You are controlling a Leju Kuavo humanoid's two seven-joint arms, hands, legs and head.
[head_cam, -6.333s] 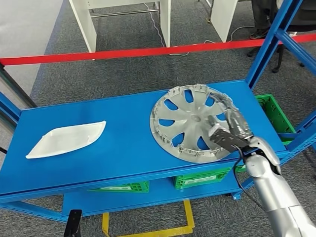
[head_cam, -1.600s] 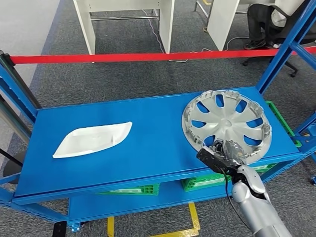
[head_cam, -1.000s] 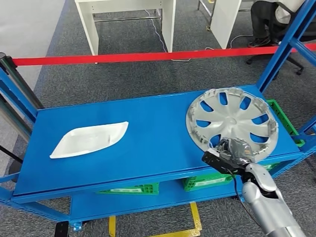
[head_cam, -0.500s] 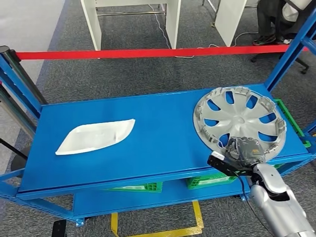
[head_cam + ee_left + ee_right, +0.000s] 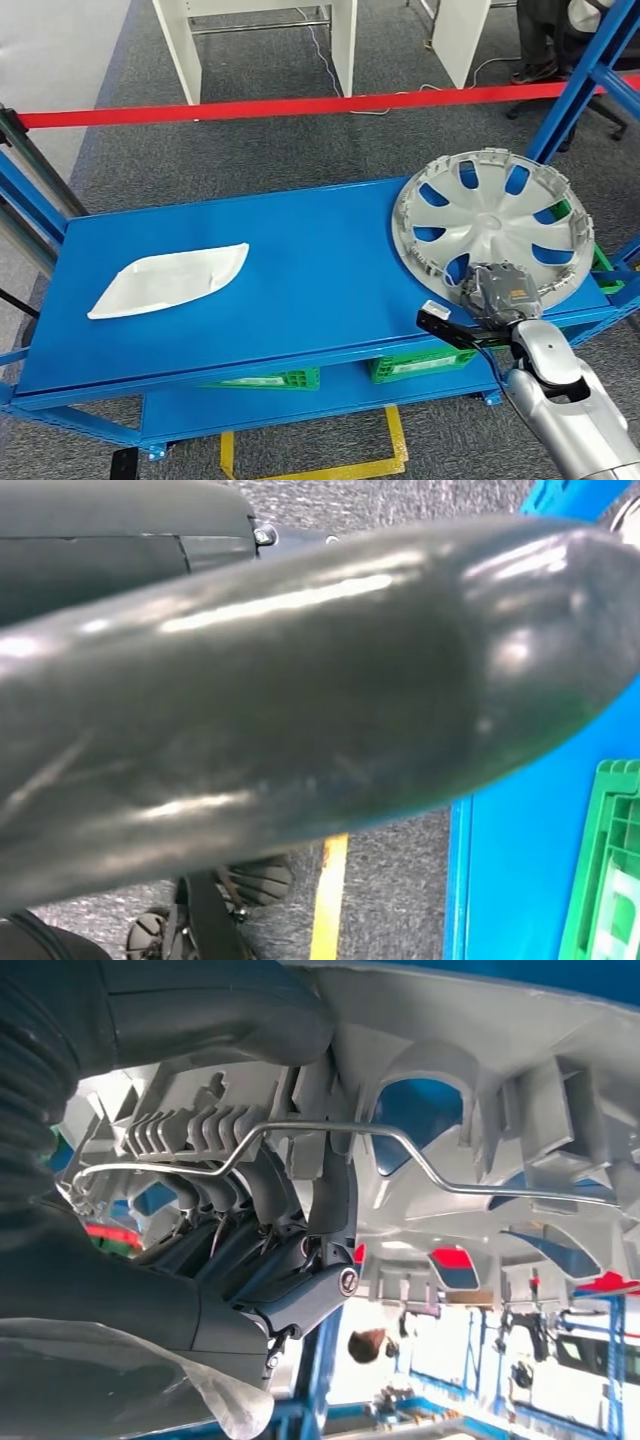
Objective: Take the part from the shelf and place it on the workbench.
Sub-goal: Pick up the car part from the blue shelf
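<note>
On blue shelf (image 5: 302, 260), right end: our hubcap (image 5: 492, 228) lies tilted, far edge past shelf. Right hand (image 5: 502, 291) clamps near rim, fingers (image 5: 226, 1200) curled around it; left hand we can't tell, probably hanging. Upright post (image 5: 581, 75) stands close behind. White panel (image 5: 167, 280) well apart, left. Green crates (image 5: 415, 362) beneath.

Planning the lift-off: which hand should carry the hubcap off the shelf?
Right. The right hand already grips the near rim of the hubcap, which sits at the right end of the blue shelf; its fingers curl around the rim. Nothing shows the left hand near the part.
</note>
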